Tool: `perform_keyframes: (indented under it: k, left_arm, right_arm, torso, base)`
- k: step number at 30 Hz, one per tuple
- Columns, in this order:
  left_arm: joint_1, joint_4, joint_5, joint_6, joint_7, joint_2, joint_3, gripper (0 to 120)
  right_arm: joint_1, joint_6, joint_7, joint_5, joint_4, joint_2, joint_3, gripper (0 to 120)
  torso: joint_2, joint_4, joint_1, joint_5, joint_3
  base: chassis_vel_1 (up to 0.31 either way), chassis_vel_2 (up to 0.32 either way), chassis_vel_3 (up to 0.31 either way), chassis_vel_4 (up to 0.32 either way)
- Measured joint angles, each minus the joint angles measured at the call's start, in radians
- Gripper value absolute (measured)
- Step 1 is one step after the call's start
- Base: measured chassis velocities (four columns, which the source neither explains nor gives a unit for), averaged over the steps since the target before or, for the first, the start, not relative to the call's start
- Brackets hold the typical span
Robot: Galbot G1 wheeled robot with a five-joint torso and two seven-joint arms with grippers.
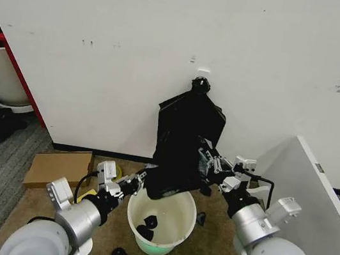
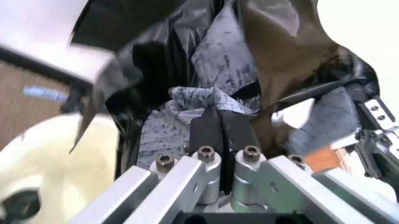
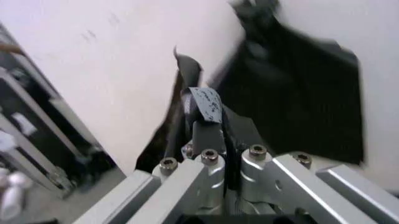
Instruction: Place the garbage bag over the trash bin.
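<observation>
White wall (image 1: 108, 27), brown floor (image 1: 209, 250), cardboard box (image 1: 57, 168) at wall.

Garbage bag (image 1: 183, 149) hides trash bin (image 1: 160, 220) rear rim; bag blurred in right wrist view

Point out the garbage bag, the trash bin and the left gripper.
garbage bag (image 1: 184, 139): head view, on the hanging black sheet above the bin.
trash bin (image 1: 183, 230): head view, on the white rim's right side.
left gripper (image 2: 219, 122): left wrist view, between the fingertips, which are shut on the bag's plastic.
</observation>
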Motion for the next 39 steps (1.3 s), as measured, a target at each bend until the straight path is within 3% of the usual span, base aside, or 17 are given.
perform_keyframes:
  k: [11,17,28,33,39]
  left_arm:
    - [0.091,0.001,-0.059,0.026,-0.118,-0.002,0.021,0]
    - [0.106,0.001,-0.107,0.064,-0.209,-0.018,0.051,0]
    - [0.108,0.002,-0.093,0.077,-0.230,-0.038,0.119,0]
    - [0.109,0.028,-0.066,0.075,-0.230,-0.067,0.169,0]
    - [0.156,0.021,-0.043,0.072,-0.229,-0.056,0.195,0]
  right_arm:
    - [-0.014,-0.144,0.126,0.040,0.001,-0.004,0.010,0]
    - [-0.017,-0.311,0.302,0.138,0.001,0.012,-0.013,0]
    - [-0.002,-0.358,0.333,0.121,-0.044,0.005,-0.040,0]
    - [-0.007,-0.392,0.335,0.092,-0.039,-0.033,-0.021,0]
    - [-0.024,-0.412,0.351,0.093,-0.002,-0.063,-0.015,0]
  torso:
    - [0.000,0.0000,0.000,-0.0001,0.000]
    - [0.000,0.0000,0.000,0.0000,0.000]
    - [0.000,0.0001,0.000,0.0001,0.000]
    - [0.000,0.0001,0.000,0.0000,0.000]
    - [0.000,0.0001,0.000,-0.0001,0.000]
  base:
    - [0.000,0.000,0.000,0.000]
    - [0.000,0.000,0.000,0.000]
    - [0.000,0.000,0.000,0.000]
    - [0.000,0.000,0.000,0.000]
    - [0.000,0.000,0.000,0.000]
